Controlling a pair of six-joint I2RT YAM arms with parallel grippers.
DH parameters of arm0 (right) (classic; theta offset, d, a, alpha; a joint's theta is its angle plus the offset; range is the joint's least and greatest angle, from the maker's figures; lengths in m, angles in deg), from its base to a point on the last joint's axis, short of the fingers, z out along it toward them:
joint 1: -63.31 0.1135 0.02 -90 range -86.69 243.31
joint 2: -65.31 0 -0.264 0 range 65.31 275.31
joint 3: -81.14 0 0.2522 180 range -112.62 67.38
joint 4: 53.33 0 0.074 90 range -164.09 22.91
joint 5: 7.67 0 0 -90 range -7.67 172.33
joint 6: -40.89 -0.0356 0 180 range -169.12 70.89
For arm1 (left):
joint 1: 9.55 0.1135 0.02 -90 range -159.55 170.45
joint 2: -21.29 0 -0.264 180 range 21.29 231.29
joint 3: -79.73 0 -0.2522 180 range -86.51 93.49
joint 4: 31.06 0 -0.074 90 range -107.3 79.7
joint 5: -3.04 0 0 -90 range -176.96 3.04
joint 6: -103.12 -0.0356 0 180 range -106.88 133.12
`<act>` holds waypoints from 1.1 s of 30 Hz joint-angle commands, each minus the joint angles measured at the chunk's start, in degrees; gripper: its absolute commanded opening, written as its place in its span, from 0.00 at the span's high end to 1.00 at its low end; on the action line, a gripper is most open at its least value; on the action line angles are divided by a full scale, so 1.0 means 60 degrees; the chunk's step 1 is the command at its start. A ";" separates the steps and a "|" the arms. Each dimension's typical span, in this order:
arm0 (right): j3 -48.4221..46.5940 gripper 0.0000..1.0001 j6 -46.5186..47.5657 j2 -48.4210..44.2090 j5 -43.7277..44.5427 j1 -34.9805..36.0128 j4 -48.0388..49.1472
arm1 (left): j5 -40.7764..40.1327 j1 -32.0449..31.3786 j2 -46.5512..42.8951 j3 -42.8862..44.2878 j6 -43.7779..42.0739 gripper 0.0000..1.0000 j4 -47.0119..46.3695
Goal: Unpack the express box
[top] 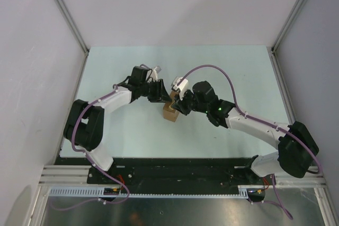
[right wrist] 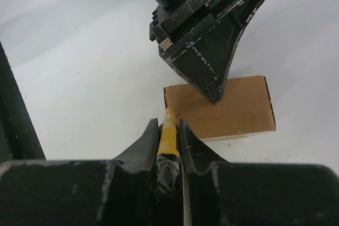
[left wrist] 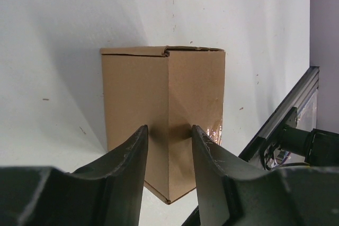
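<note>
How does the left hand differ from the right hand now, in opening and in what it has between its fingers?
The left hand has its fingers set apart astride a corner of the express box; the right hand is shut tight on a yellow utility knife. Whether the left hand grips is unclear; the right hand clearly holds. Both are close to the box.

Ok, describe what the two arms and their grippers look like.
Both the left arm and right arm have white shells with black joints; a purple cable runs along each. A green light glows near the right wrist. The left gripper and right gripper have black, curved, tapering, scuffed fingers.
</note>
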 commanded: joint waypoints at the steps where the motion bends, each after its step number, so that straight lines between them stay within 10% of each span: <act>1: -0.0493 1.00 0.0093 0.0043 -0.0272 0.0000 0.0410 | -0.0214 -0.0022 0.0263 -0.0259 -0.0415 0.58 0.0484; 33: -0.0493 1.00 0.1571 0.0497 0.0255 -0.0029 -0.0819 | -0.0594 -0.0036 0.0541 -0.0055 -0.1102 0.70 0.1435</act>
